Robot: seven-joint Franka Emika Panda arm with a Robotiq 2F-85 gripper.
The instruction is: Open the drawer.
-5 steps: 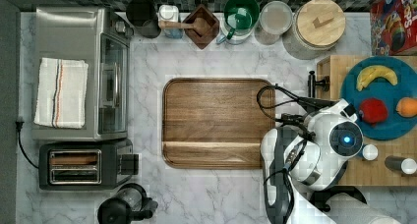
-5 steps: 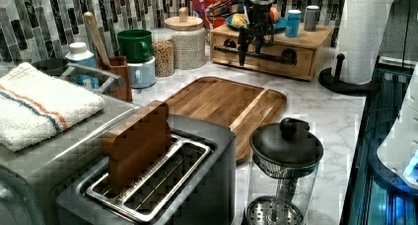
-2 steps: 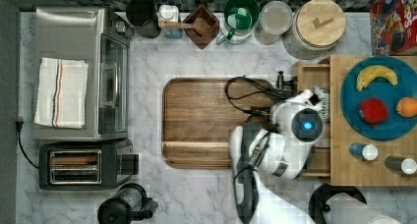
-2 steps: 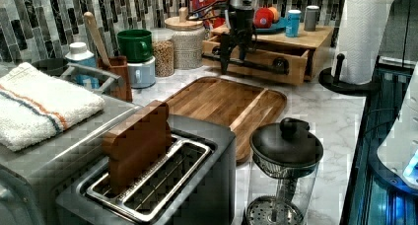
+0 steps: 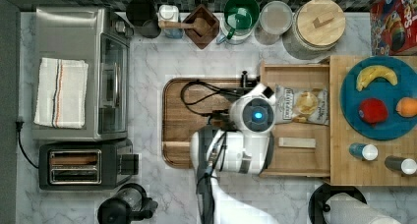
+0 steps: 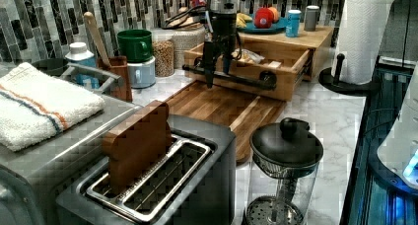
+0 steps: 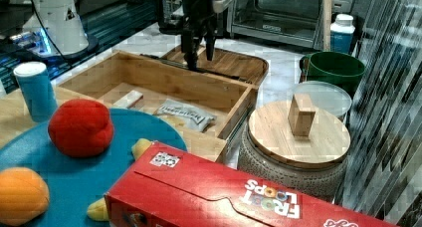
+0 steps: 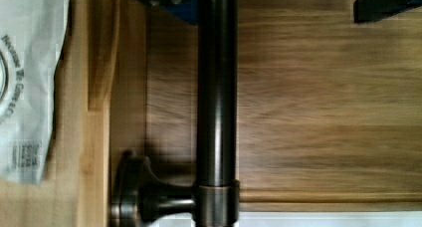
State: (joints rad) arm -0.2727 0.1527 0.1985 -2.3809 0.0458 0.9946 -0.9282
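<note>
The marble bench carries a toaster oven at 9 o'clock in the top view, with a striped towel on its roof and a toaster just below it. A brown cutting board lies mid-bench. The drawer stands pulled out at 3 o'clock of the board in the top view, its front edge over the board's rim. Inside it lie a white snack bag, whose print is too small to read, and a small wooden block. The cabinet top beside it holds a blue plate with a banana, a red fruit and an orange.

The arm reaches over the drawer front. Its claw points down at the black handle, fingers apart, one on each side of the bar; in the wrist view the bar runs between them without clear contact.

At 1 o'clock in the top view sits a red cereal box that reads "FROOT LOOPS". Along 12 o'clock stand a lidded jar and a green mug.
</note>
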